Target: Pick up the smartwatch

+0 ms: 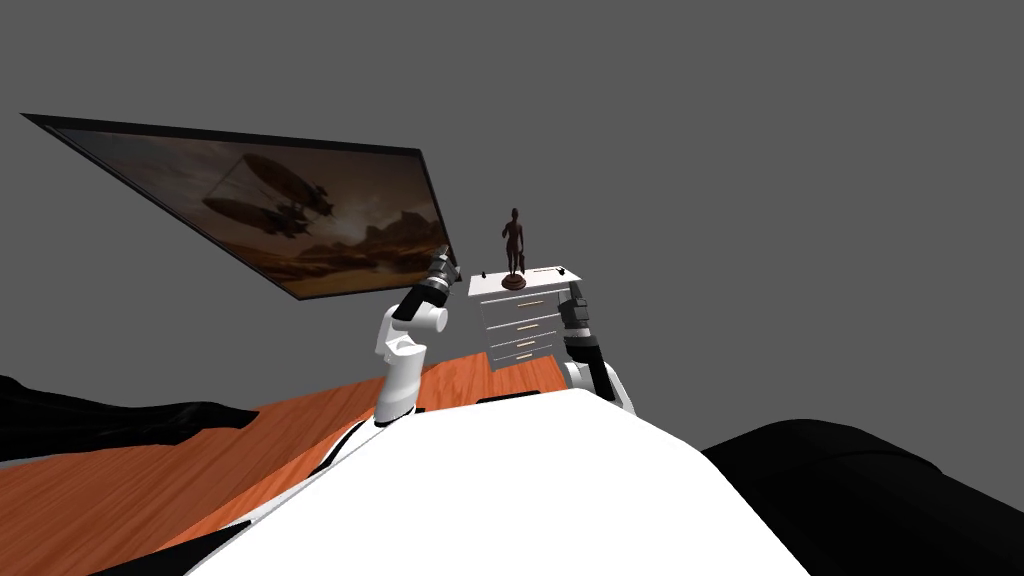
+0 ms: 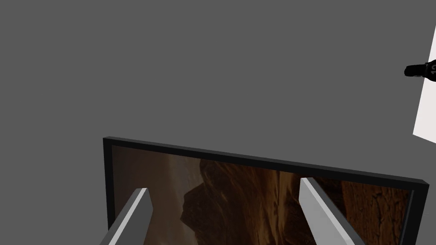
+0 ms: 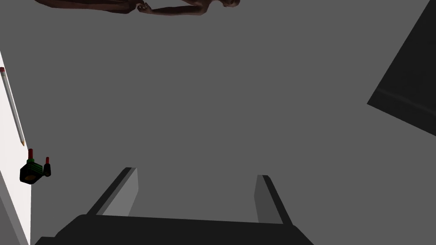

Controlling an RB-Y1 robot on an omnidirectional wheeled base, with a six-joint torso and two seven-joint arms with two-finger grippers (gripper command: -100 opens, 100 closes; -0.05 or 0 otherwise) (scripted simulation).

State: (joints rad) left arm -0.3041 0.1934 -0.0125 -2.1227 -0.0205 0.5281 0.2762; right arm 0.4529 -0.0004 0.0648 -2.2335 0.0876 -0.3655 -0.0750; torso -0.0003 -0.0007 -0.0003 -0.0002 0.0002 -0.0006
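The smartwatch [image 1: 486, 275] is a small black thing on the left end of the white dresser's top [image 1: 535, 282]; in the left wrist view the smartwatch [image 2: 419, 70] sticks out from the dresser's white edge [image 2: 425, 106]. My left gripper [image 1: 441, 262] is raised just left of the dresser, open [image 2: 225, 204] and facing the framed picture [image 2: 264, 200], with the watch off to its side. My right gripper [image 1: 575, 296] stands at the dresser's right side, open [image 3: 196, 178] with nothing between its fingers, pointing at the grey wall.
A dark brown figurine [image 1: 513, 248] stands mid-dresser, with a pencil [image 3: 12, 106] and a small black, green and red object [image 3: 34, 170] near the right end. The dresser has several drawers [image 1: 522, 325]. The large framed picture [image 1: 290, 215] hangs to the left, above a wooden floor [image 1: 150, 470].
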